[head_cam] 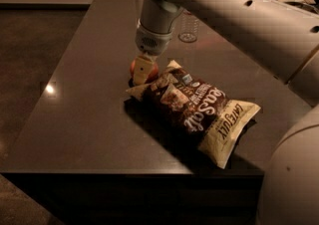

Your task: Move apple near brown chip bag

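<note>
Right now, hanging over the apple (152, 71) with the gripper (143, 75), just beside the brown chip bag (199, 109).
Covering most of the apple on the table (75, 119), leaving only red edges showing; hiding the claw's opening and hold, so cannot tell. Partly blocking 1 glass (188, 30) behind.

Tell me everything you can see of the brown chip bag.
The brown chip bag is a puffy, crinkled pillow, dark brown in the middle with white Sea Salt lettering and chip pictures, cream-yellow at both ends. It lies flat and diagonal on the dark table. The apple sits at its far end, with the claw down at the apple.
</note>
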`<state>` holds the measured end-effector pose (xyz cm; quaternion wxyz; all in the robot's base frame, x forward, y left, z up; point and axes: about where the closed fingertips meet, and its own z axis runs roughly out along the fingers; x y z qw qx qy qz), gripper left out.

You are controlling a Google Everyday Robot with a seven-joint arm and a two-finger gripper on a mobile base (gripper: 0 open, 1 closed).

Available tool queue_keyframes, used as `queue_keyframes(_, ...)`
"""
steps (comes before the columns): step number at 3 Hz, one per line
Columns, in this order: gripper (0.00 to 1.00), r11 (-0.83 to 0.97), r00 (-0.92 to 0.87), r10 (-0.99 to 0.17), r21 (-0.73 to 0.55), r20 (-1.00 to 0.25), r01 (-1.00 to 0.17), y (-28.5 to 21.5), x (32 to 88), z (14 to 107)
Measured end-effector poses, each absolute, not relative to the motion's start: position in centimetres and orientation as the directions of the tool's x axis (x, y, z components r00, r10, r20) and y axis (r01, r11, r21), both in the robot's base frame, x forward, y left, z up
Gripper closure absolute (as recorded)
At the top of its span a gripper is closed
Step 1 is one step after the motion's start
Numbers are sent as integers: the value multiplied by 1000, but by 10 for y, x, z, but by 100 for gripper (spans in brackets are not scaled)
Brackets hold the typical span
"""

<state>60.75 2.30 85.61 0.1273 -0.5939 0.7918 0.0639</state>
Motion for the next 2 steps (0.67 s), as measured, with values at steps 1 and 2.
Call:
queue_keyframes(1,0,285,-261,-925,-49,-277,-957,24,608,855)
queue_keyframes(2,0,285,-261,-925,-49,-277,-957,24,608,855)
